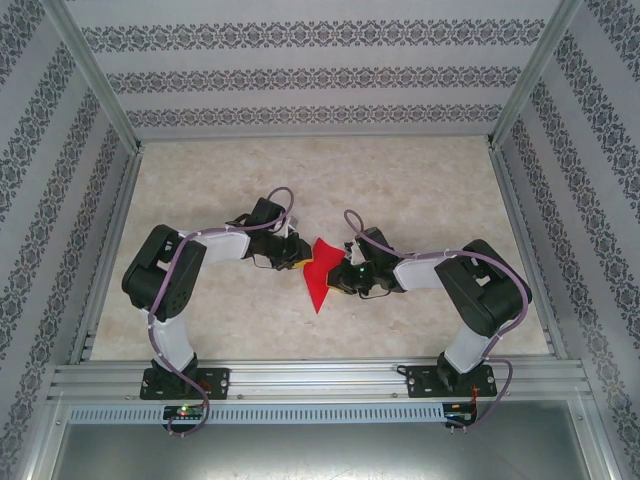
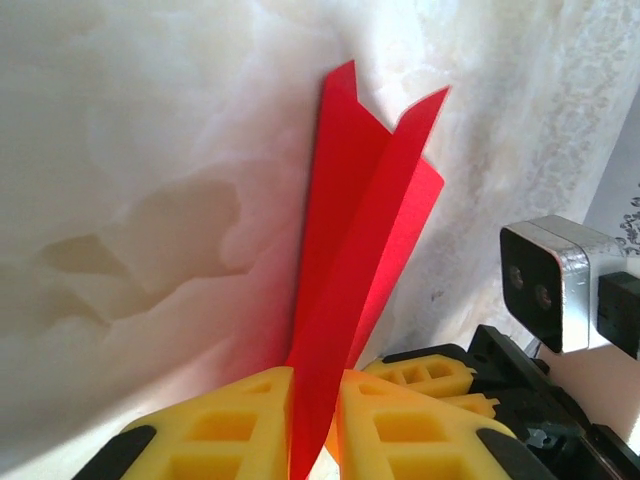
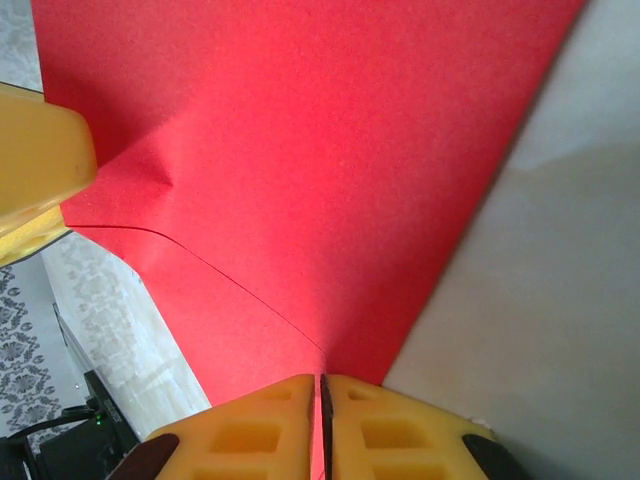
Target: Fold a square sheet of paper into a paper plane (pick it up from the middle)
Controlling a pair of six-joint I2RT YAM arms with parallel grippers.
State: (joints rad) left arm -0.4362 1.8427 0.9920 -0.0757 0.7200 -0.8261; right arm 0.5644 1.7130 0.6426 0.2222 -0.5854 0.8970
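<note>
Your left tool (image 2: pixel 315 405) straddles the paper plane (image 2: pixel 350 250), with its yellow latticed fingers (image 2: pixel 235 425) a little apart around it. Your right tool (image 3: pixel 322 415) clamps the same thin, matte red paper, which is creased and tapers to a point. It sits mid-bench (image 1: pixel 420 190) between the arms.

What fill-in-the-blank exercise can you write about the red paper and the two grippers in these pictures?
1. The red paper is between the jaws of ___ grippers at the same time.
2. The jaws of the left gripper are ___ around the paper.
3. The fingers of the right gripper are ___ in colour.
4. In the top view, the paper's sharp tip points toward the arms' ___.

Missing words: both; partly open; yellow; bases
</note>
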